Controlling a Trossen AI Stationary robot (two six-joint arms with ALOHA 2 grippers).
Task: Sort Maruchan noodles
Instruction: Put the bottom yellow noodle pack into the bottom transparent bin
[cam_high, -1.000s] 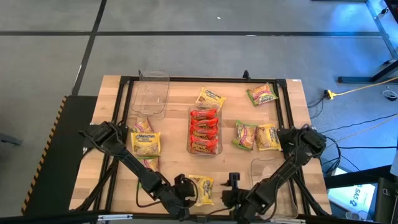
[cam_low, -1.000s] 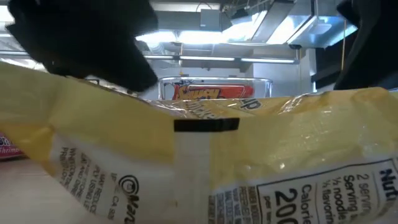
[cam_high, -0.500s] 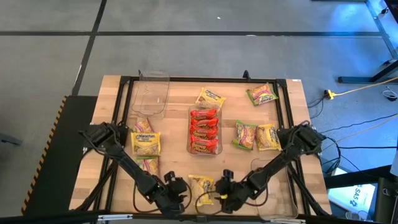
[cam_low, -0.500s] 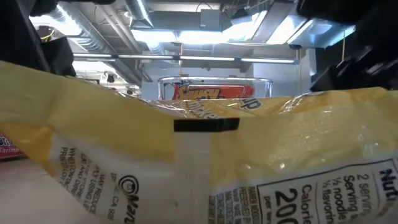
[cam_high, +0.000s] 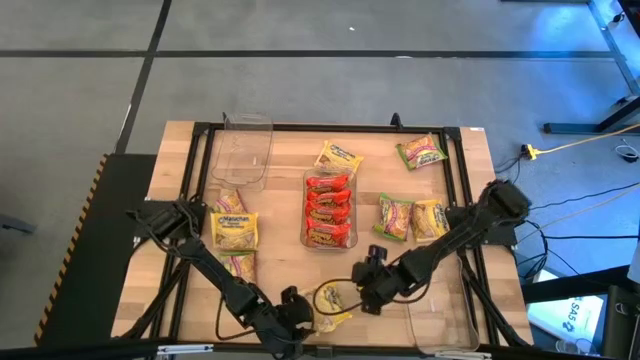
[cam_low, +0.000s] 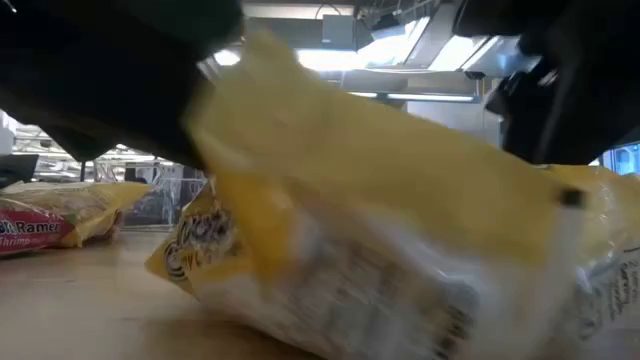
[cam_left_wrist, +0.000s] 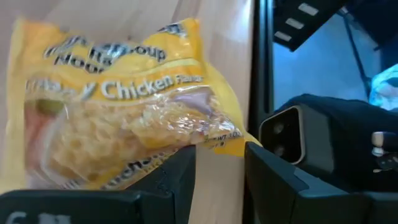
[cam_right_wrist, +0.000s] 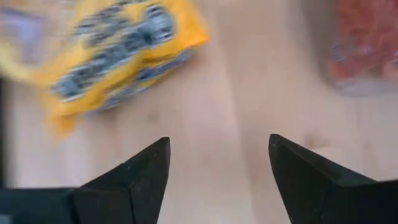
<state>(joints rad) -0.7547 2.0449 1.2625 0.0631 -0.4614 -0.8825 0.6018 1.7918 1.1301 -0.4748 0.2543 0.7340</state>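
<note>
A yellow chicken noodle packet (cam_high: 330, 298) sits near the table's near edge, tipped up at one end in the low view (cam_low: 380, 230). My left gripper (cam_high: 298, 310) is at its left side, part open. In the left wrist view the packet (cam_left_wrist: 118, 106) fills the space just past my left gripper (cam_left_wrist: 219, 149). My right gripper (cam_high: 368, 275) hangs open just right of the packet and touches nothing. The right wrist view shows the packet (cam_right_wrist: 118, 50) beyond the open right gripper (cam_right_wrist: 219, 143). Red packets fill the centre clear tray (cam_high: 328, 210). My left gripper does not hold the yellow packet, which is just past the free ends of the two fingers. It comes in low from the table's left. The packet stands tilted, its raised end (cam_low: 260, 70) up and its lower edge (cam_low: 200, 275) near the tabletop.
An empty clear tray (cam_high: 243, 150) stands at the far left and another (cam_high: 440, 295) at the near right. Loose packets lie left (cam_high: 232, 228), far centre (cam_high: 338, 155), far right (cam_high: 422, 150) and right (cam_high: 410, 218). A black frame rail (cam_high: 463, 170) borders the table.
The yellow packet lay flat between the two grippers; now one end is tipped up and it has turned. My right gripper has drawn back from the near edge toward the far side, staying open. My left gripper has stayed almost in place.
</note>
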